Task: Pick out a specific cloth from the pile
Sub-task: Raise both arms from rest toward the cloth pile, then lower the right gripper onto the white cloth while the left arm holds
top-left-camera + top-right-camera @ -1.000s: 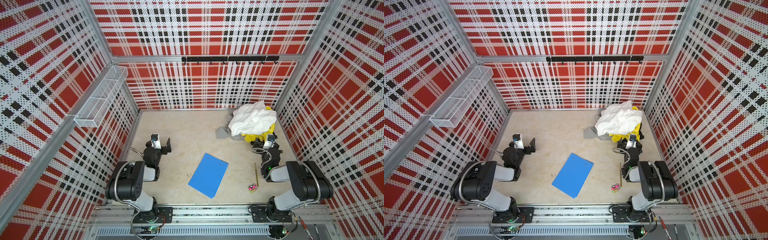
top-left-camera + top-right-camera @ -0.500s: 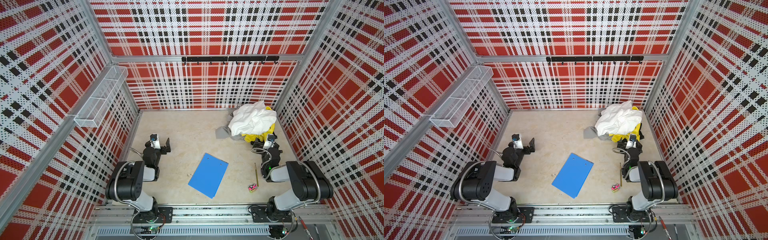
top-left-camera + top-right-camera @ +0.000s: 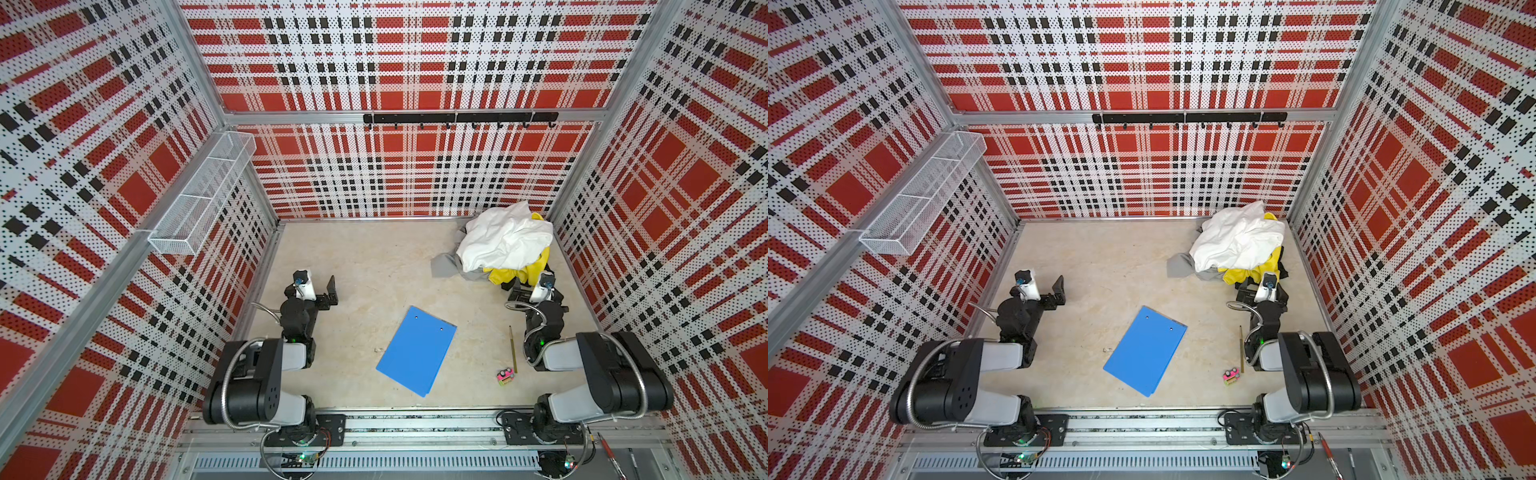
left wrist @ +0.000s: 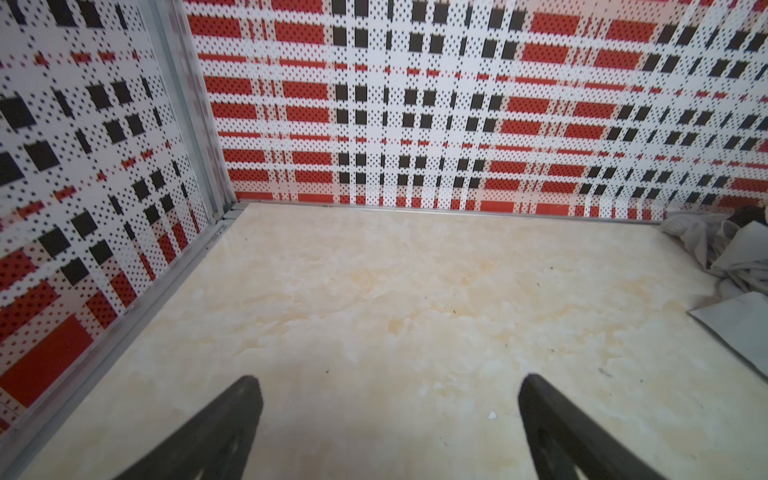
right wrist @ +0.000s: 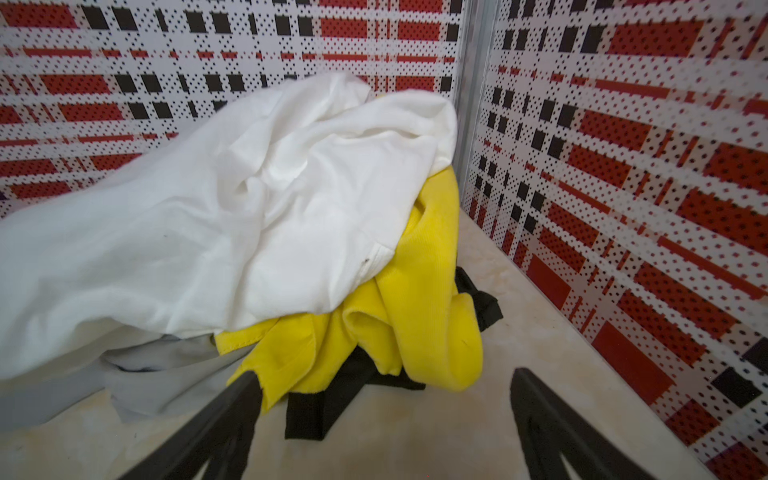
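Note:
The cloth [image 3: 445,264] is light grey and lies at the bottom of the pile in the back right corner. Only its edge pokes out to the left in both top views [image 3: 1179,266]. A white cloth [image 3: 505,239] covers the pile, with a yellow cloth [image 5: 419,299] and a black cloth [image 5: 324,399] under it. My right gripper [image 5: 384,374] stands open just in front of the pile, the yellow and black folds between its fingers, the grey cloth [image 5: 137,386] beside it. My left gripper [image 4: 386,384] is open over bare floor, far from the pile [image 3: 319,291].
A blue clipboard [image 3: 417,351] lies mid-floor. A pencil [image 3: 512,349] and a small pink object [image 3: 505,376] lie near the right arm. A wire basket [image 3: 203,195] hangs on the left wall and a black hook rail [image 3: 457,118] on the back wall. Plaid walls enclose the floor.

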`<state>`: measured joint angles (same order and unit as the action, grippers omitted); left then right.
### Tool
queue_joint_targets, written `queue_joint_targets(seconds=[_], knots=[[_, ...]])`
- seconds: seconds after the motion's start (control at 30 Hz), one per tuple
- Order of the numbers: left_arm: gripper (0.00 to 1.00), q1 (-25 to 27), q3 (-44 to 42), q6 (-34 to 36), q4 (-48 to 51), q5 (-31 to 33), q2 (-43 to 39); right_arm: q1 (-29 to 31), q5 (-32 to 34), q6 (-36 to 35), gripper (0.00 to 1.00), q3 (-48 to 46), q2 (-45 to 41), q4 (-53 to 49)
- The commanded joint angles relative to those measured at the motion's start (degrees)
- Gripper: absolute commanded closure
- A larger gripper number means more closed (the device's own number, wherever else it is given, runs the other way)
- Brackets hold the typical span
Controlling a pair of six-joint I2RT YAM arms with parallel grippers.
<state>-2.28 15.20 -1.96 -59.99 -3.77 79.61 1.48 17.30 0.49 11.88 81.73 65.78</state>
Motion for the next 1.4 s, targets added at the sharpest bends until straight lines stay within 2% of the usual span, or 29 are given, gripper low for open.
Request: queue_joint_targets(seconds=[0.0,0.13,0.2,0.3,0.43,0.53,0.6,0.73,0.83,0.97,1.07,1.23,1.37], knots=[[0.01,2.2,3.9,0.0,10.9,3.0,-4.5,0.4,2.2,1.7,0.0,0.3,-6.7,-4.4],[0.01,6.2,7.9,-1.1,22.4,4.2,-11.3,1.5,1.6,2.6,0.0,1.8,-15.8,-14.6],[0.01,8.8,9.6,-3.0,26.2,5.0,-14.6,2.4,1.2,4.2,0.0,3.8,-20.9,-23.1],[0.01,12.1,12.8,-7.3,31.4,2.2,-17.9,3.5,-0.5,8.8,0.0,7.9,-26.1,-34.2],[0.01,14.9,19.6,-14.1,38.5,-0.6,-19.7,4.8,-2.7,13.3,0.0,14.4,-28.1,-43.7],[0.01,18.5,26.7,-16.9,44.8,-4.1,-19.1,5.5,-3.2,16.1,0.0,20.9,-26.1,-50.6],[0.01,20.1,32.0,-17.2,49.5,-5.1,-18.2,5.8,-6.3,16.6,0.0,24.9,-24.0,-53.6],[0.01,20.0,41.9,-20.9,56.7,-11.8,-15.1,6.7,-7.3,15.7,0.0,30.0,-21.1,-56.2],[0.01,20.5,50.3,-18.4,62.4,-19.9,-11.9,6.7,-4.2,15.2,0.0,34.8,-18.5,-61.1],[0.01,20.7,58.2,-12.8,68.7,-27.1,-8.3,6.6,0.4,14.6,0.0,40.7,-13.0,-66.4],[0.01,21.2,58.6,-10.7,69.4,-28.9,-7.8,5.9,-1.4,13.7,0.0,44.0,-8.2,-68.1],[0.01,19.8,51.4,-13.1,63.4,-31.4,-11.4,4.5,-3.2,14.2,0.0,49.4,-0.9,-72.8],[0.01,19.6,49.2,-14.6,62.0,-31.4,-13.1,4.8,-7.7,14.8,0.0,51.7,3.9,-75.6]])
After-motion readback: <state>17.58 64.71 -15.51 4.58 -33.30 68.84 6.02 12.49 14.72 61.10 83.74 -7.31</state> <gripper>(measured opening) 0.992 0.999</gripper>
